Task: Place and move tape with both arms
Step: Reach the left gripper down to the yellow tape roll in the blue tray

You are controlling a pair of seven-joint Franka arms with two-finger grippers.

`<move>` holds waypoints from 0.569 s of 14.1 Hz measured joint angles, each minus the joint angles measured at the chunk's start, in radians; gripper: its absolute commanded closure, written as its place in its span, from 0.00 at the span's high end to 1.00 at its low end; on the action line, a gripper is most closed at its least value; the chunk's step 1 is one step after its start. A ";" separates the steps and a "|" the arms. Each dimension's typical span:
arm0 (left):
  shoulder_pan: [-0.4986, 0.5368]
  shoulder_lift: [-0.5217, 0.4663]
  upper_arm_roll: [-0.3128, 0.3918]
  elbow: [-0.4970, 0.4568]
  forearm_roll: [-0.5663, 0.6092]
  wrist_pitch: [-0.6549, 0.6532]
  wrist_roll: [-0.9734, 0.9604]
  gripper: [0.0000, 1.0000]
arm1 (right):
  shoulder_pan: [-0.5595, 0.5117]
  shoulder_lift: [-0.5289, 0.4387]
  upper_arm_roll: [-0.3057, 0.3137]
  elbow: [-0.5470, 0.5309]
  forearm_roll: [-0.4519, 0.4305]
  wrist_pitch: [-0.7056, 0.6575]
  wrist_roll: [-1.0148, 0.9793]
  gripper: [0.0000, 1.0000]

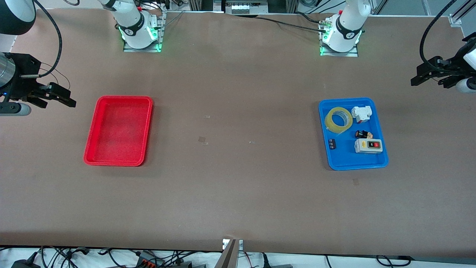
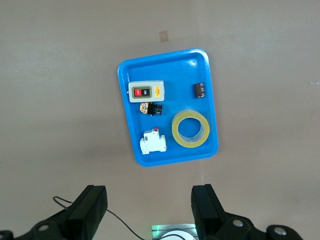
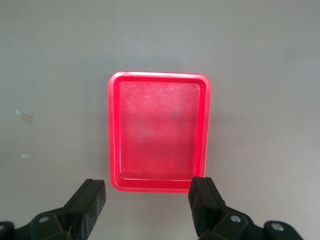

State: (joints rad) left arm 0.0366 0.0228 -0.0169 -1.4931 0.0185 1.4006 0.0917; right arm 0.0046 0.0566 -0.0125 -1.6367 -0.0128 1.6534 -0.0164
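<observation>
Fingers on both your grippers stand spread and hold nothing: the left gripper (image 1: 427, 76) hangs over the bench (image 1: 238, 193) at the left arm's end, the right gripper (image 1: 55, 97) over the right arm's end. Farthest from you in the blue tray (image 1: 353, 163) lie a grey switch box (image 1: 368, 146) and a small black part (image 1: 331, 143); closer in your tape (image 1: 338, 120) lies flat beside a white breaker (image 1: 362, 113). Well apart, the red tray (image 1: 118, 130) sits toward the right arm's end.

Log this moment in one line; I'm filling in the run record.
tape: in blue tray, untouched | red tray: empty | left gripper: open, waiting | right gripper: open, waiting
</observation>
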 measured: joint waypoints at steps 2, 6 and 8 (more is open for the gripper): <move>0.000 0.000 0.000 -0.002 0.000 -0.006 0.001 1.00 | 0.000 -0.005 0.000 -0.003 0.000 0.000 0.000 1.00; 0.000 0.004 0.000 -0.076 0.000 0.037 0.002 1.00 | 0.000 -0.016 0.000 -0.013 0.000 0.000 0.000 1.00; 0.000 0.011 0.000 -0.172 -0.001 0.137 0.002 1.00 | 0.000 -0.016 0.000 -0.014 0.000 0.000 0.000 1.00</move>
State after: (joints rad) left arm 0.0366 0.0339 -0.0173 -1.6653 0.0171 1.5378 0.0939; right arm 0.0046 0.0406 -0.0125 -1.6506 -0.0128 1.6530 -0.0164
